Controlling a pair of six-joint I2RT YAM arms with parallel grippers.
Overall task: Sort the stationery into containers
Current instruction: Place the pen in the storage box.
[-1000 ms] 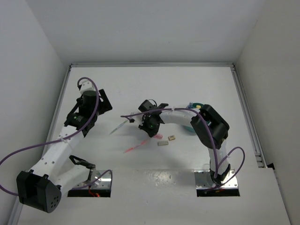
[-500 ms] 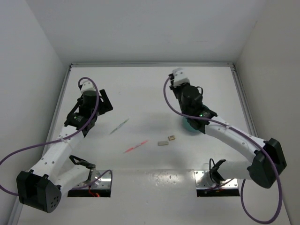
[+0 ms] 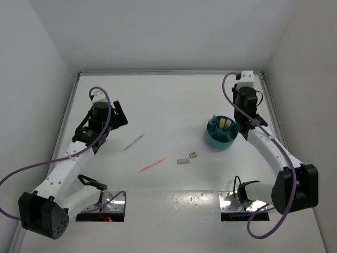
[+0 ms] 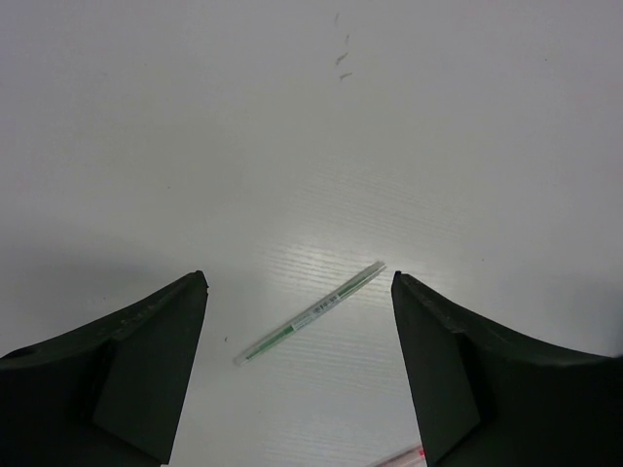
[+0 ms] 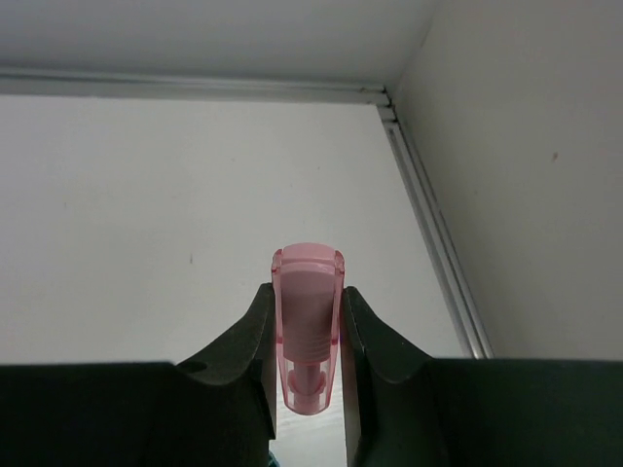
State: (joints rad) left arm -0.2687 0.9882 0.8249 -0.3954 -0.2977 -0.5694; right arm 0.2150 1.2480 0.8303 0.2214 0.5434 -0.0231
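The right jaws are clenched on a translucent pink plastic stick (image 5: 308,336), just right of the round teal plastic divided cup (image 3: 217,143) at the right of the white surface (image 3: 174,105). The left jaws hang released over a thin green-and-clear pen (image 4: 311,311) lying left of centre

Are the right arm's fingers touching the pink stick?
Touching. The right wrist view shows both right fingers pressed against the sides of the pink stick, with no gap on either side.

A translucent pink stick (image 5: 308,331) is sitting clamped in the right claw (image 5: 306,292), the teal divided cup (image 3: 221,134) standing just beside it, a thin green-marked pen (image 4: 310,312) lying flat ahead of the left claw (image 4: 299,277).
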